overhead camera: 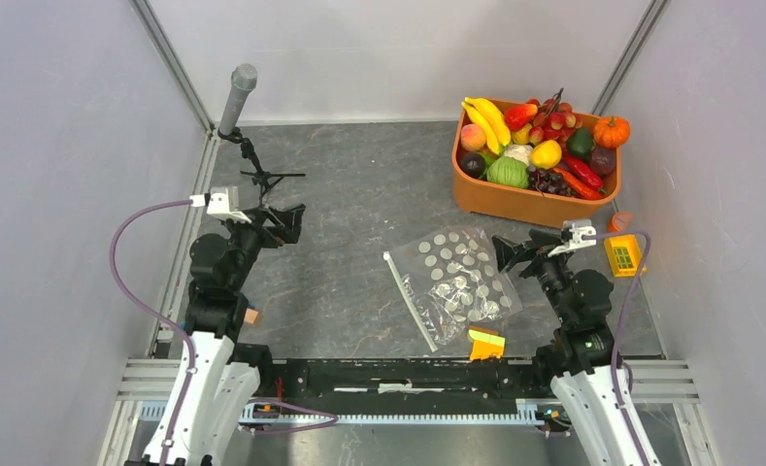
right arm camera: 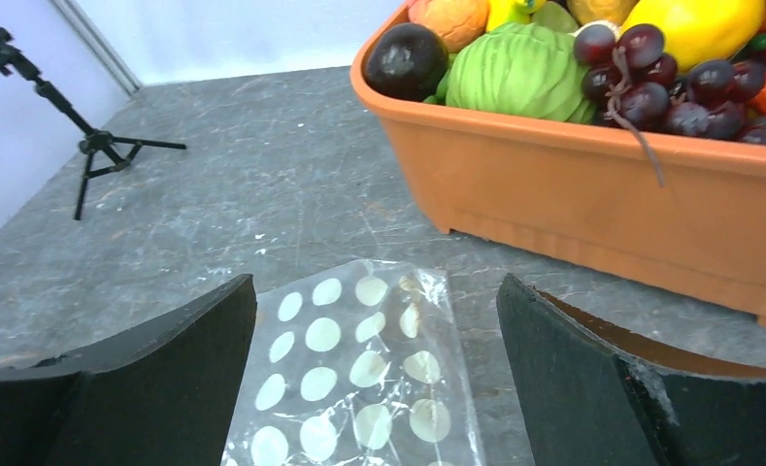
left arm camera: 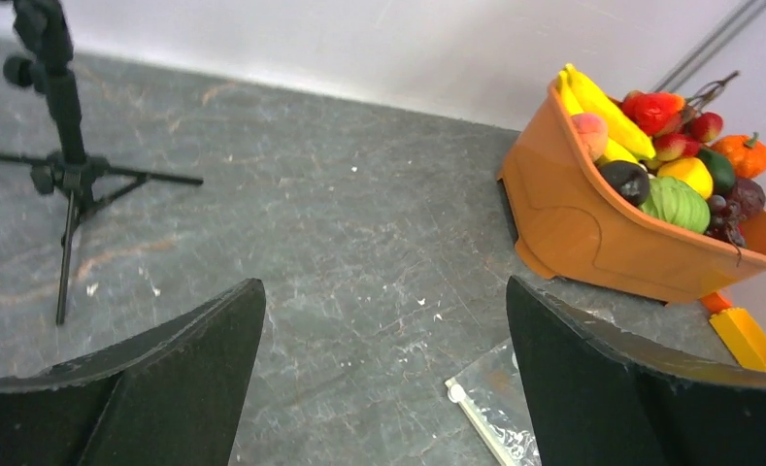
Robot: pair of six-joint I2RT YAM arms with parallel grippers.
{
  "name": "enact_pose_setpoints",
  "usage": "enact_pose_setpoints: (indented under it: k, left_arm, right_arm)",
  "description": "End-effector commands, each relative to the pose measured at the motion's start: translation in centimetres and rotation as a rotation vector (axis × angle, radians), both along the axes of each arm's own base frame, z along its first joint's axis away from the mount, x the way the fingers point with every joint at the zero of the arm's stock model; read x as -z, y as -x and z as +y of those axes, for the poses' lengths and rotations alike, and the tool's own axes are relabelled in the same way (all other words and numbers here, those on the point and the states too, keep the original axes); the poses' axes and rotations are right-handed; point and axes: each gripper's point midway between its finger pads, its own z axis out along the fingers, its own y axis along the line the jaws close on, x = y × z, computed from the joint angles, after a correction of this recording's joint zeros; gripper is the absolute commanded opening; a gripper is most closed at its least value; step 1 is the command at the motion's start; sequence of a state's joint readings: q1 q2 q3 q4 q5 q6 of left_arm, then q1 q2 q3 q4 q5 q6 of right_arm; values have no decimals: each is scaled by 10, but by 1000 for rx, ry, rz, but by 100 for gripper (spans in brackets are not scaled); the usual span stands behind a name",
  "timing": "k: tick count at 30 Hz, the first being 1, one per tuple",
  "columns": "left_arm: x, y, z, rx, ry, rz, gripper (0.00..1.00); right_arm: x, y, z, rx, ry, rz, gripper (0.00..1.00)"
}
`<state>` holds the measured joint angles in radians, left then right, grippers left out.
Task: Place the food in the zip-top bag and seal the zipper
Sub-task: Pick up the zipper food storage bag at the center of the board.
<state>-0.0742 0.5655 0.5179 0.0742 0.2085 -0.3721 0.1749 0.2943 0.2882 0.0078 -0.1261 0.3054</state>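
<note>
The right claw (overhead camera: pixel 511 254) stands wide open and empty just beside the zip-top bag (overhead camera: pixel 459 282), probably ready to take it; the left claw (overhead camera: pixel 289 221) is open too, well apart from it; the bag lies flat on the surface (overhead camera: pixel 359 175), its zipper (overhead camera: pixel 411 303) toward the left arm; the food (overhead camera: pixel 534 146) sits in the orange tub (overhead camera: pixel 524 202) behind, nothing packed yet.

Bright, even, diffuse light; shadows faint and soft-edged. All three views sharp, with mild sheen on the crinkled zip-top bag (right arm camera: pixel 359 379).
</note>
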Motion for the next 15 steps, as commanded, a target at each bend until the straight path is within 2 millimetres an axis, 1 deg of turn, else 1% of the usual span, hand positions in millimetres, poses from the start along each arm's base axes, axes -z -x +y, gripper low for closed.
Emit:
enact_pose_setpoints:
  k: [1, 2, 3, 5, 7, 10, 12, 14, 15]
  left_arm:
    - [-8, -4, 7, -76, 147, 81, 100]
    - [-4, -3, 5, -73, 180, 125, 100]
    - [5, 1, 2, -65, 202, 196, 100]
    - [9, 4, -7, -14, 199, 219, 100]
    - [12, 10, -20, 69, 194, 229, 100]
    - [17, 15, -14, 25, 241, 235, 100]
    - [16, 18, -14, 28, 250, 202, 100]
    - [12, 22, -17, 50, 258, 170, 100]
    - [11, 23, -20, 68, 259, 163, 100]
  right_arm:
    - [-16, 10, 22, -121, -112, -75, 98]
    - [-19, 14, 28, -162, -115, -115, 98]
    - [-20, 18, 35, -206, -121, -146, 98]
    - [-18, 23, 46, -276, -118, -158, 98]
    - [-9, 24, 54, -334, -81, -103, 98]
    - [12, 25, 64, -409, -16, 41, 99]
    - [27, 28, 71, -463, -4, 99, 91]
    - [30, 33, 80, -502, -9, 108, 86]
    - [32, 34, 83, -510, -4, 106, 85]
